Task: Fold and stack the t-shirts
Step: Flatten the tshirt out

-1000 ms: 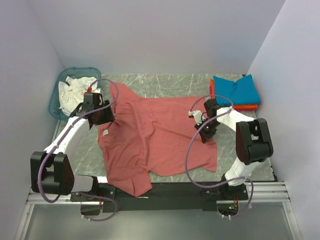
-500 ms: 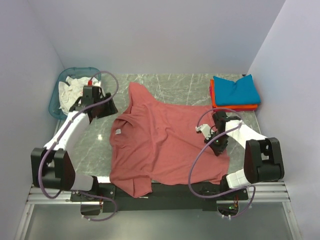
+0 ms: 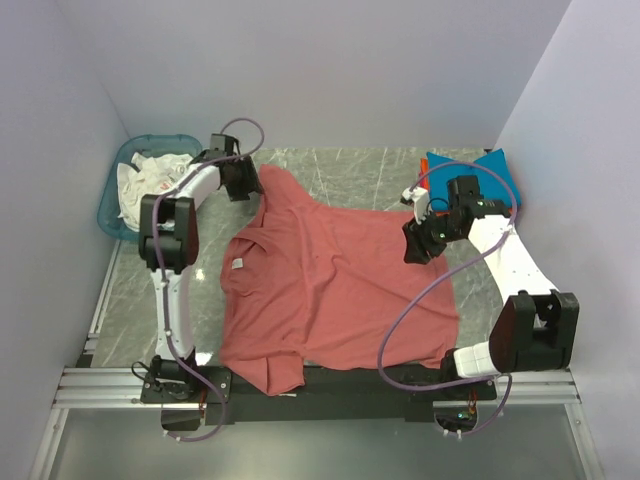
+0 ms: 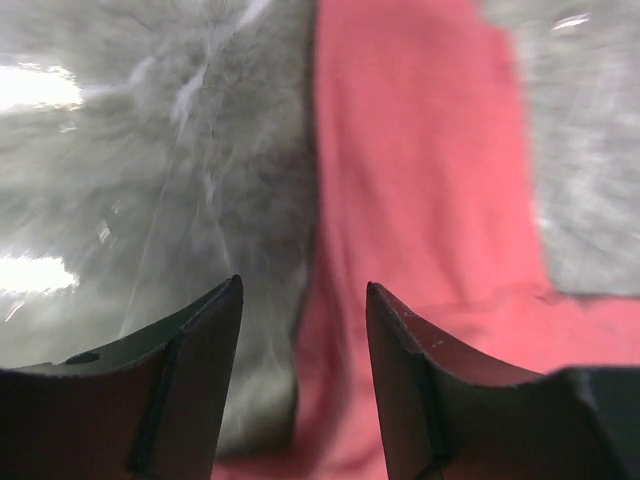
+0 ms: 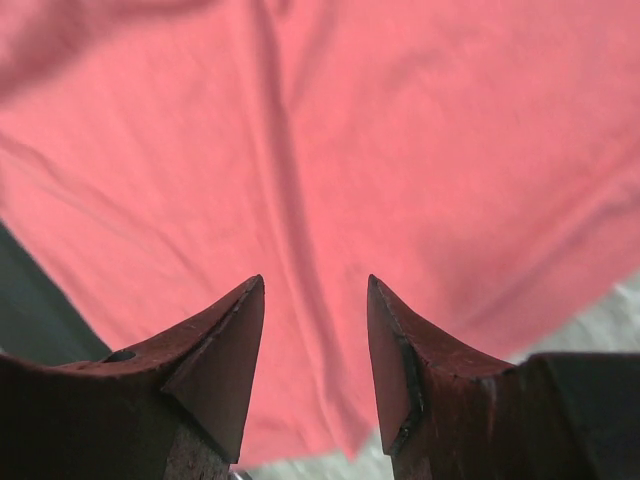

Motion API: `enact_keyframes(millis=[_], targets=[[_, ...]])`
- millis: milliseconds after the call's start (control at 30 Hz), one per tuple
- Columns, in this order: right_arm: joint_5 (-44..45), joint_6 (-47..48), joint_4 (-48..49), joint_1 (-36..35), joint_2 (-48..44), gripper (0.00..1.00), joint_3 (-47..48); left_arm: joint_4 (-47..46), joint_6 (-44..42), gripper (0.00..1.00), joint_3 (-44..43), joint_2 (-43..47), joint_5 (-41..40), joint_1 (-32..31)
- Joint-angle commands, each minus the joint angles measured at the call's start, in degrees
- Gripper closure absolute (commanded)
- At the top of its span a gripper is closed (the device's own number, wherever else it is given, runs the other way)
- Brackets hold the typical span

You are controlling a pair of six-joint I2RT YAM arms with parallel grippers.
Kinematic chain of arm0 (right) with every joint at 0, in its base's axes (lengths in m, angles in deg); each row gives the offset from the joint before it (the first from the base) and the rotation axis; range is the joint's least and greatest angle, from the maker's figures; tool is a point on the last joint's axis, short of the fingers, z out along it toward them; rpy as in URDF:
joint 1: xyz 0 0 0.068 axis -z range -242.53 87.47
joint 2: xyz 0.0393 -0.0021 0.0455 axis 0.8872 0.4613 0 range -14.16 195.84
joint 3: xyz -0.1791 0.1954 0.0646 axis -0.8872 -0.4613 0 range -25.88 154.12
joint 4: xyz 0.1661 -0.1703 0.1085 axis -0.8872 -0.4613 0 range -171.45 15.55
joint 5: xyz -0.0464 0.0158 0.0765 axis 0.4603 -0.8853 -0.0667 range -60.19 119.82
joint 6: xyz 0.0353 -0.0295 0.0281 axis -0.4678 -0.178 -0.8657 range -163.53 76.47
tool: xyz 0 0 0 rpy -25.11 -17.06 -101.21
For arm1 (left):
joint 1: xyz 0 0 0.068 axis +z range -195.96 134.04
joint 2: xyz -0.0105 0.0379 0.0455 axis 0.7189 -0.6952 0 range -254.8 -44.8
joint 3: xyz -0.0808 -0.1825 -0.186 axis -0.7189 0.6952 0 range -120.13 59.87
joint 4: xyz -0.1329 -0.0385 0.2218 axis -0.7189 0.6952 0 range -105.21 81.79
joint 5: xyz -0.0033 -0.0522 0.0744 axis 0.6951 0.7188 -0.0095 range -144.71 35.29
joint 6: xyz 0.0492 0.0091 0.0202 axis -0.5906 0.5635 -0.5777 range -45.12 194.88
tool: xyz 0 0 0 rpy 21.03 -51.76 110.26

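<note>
Both arms had swung back; left gripper point(image 4: 304, 282) and right gripper point(image 5: 316, 277) hung with jaws released, empty, above the large dusty-red cloth t-shirt point(image 3: 330, 290).

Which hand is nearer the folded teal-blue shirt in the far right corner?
Right. The right hand hovers over the right edge of the red shirt, just short of the folded teal-blue shirt. The left hand is across the table, at the far-left sleeve.
</note>
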Motion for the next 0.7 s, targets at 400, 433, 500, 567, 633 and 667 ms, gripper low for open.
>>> enact_keyframes(millis=[400, 433, 500, 567, 633, 667], targets=[[-10.1, -6.4, 3.9, 0.1, 3.9, 0.47, 1.6, 4.1, -0.1, 0.95, -4.5, -4.0, 2.7, -1.5], [-10.1, -6.5, 4.0, 0.1, 3.8, 0.47, 1.6, 3.9, -0.2, 1.00, -3.2, -3.1, 2.4, -1.4], [-10.1, -6.5, 4.1, 0.1, 3.6, 0.47, 1.5, 3.1, -0.3, 1.00, 1.2, 0.3, 2.4, -1.0], [-10.2, -6.5, 4.1, 0.2, 3.5, 0.47, 1.3, 2.4, -0.5, 1.00, 6.0, 2.8, 2.4, -0.9], [-10.3, -6.4, 4.1, 0.1, 3.3, 0.47, 0.9, 1.5, -0.5, 1.00, 9.4, 6.8, 2.6, -1.0], [-10.3, -6.3, 4.1, 0.1, 3.3, 0.47, 0.9, 1.2, -0.5, 1.00, 12.7, 8.0, 2.7, -1.0]])
